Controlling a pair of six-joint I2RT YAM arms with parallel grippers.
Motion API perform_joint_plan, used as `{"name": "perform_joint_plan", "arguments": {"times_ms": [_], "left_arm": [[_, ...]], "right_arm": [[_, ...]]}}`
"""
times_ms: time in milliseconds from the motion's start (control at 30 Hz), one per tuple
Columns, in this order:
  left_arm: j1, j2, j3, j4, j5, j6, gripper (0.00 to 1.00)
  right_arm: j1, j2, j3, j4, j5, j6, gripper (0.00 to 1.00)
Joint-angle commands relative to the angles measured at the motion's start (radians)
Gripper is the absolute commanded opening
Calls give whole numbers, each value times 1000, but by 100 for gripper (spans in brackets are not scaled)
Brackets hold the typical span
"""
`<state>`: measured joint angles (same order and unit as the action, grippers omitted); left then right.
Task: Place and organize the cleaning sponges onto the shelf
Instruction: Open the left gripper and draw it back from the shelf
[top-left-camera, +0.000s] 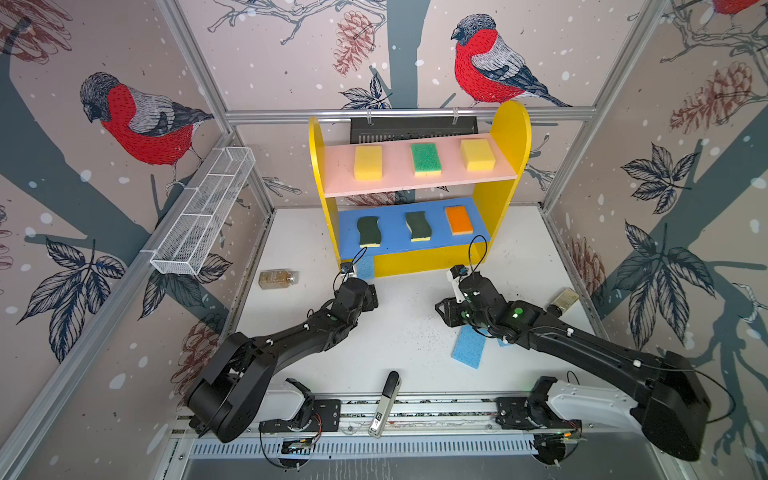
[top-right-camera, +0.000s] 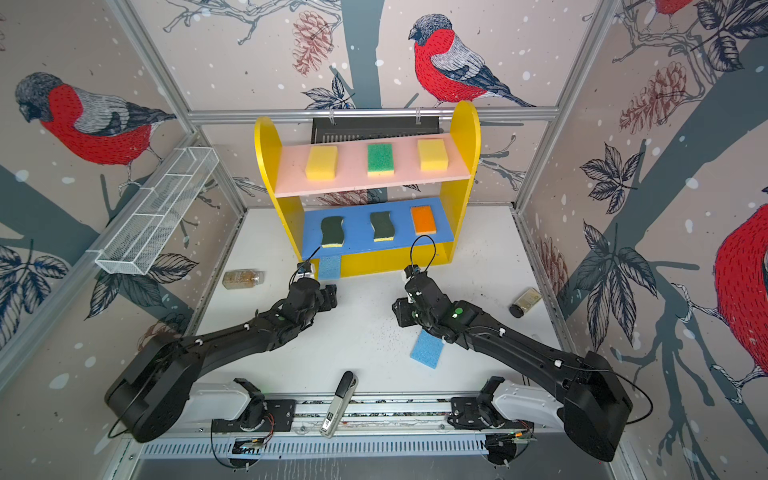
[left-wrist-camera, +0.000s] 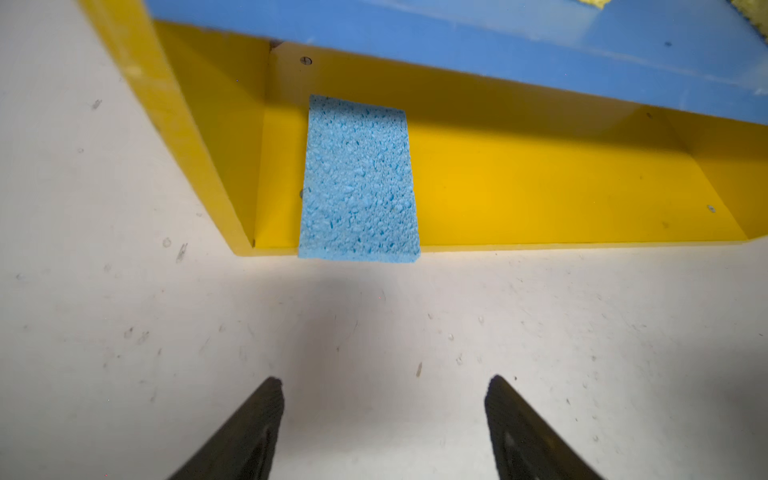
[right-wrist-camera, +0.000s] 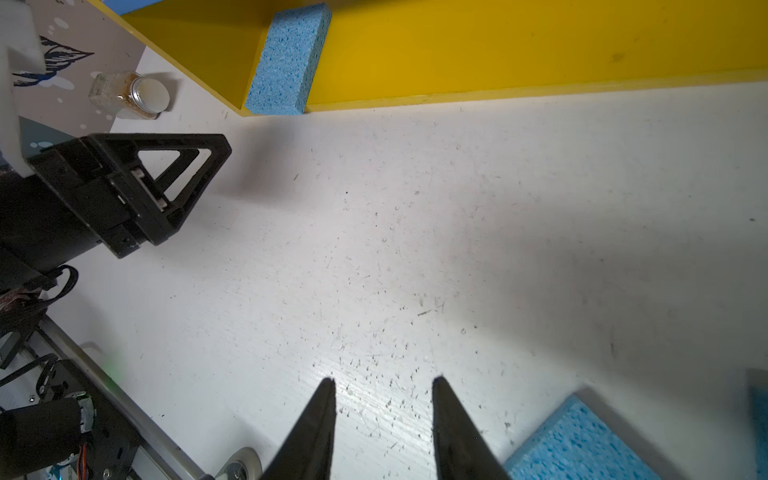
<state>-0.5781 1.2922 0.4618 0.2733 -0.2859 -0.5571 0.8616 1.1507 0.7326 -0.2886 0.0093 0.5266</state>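
White worktop carries the shelf, a blue sponge on its base. Left tool and right tool stand released, empty.

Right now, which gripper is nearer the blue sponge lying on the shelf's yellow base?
Left. The left gripper points at the shelved blue sponge from in front, not touching; the right gripper hangs farther off, near the loose blue sponge.

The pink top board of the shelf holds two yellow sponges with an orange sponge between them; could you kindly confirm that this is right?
Not quite. On the pink top board, the one between the two yellow sponges is a green sponge, as both top views show. The orange sponge lies on the blue lower board.
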Motion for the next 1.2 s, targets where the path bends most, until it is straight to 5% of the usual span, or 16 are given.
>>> {"name": "perform_joint_plan", "arguments": {"times_ms": [0,433,1167], "left_arm": [[2,-70,-76,108,56,-46,76],[4,-216,-329,371,175,-105,70],[21,-1,-453,845,194,-195,58]], "right_arm": [[6,-4,-7,29,9,13,40],[16,-3,-33,60,3,10,40],[16,-19,-76,78,18,-13,40]]}}
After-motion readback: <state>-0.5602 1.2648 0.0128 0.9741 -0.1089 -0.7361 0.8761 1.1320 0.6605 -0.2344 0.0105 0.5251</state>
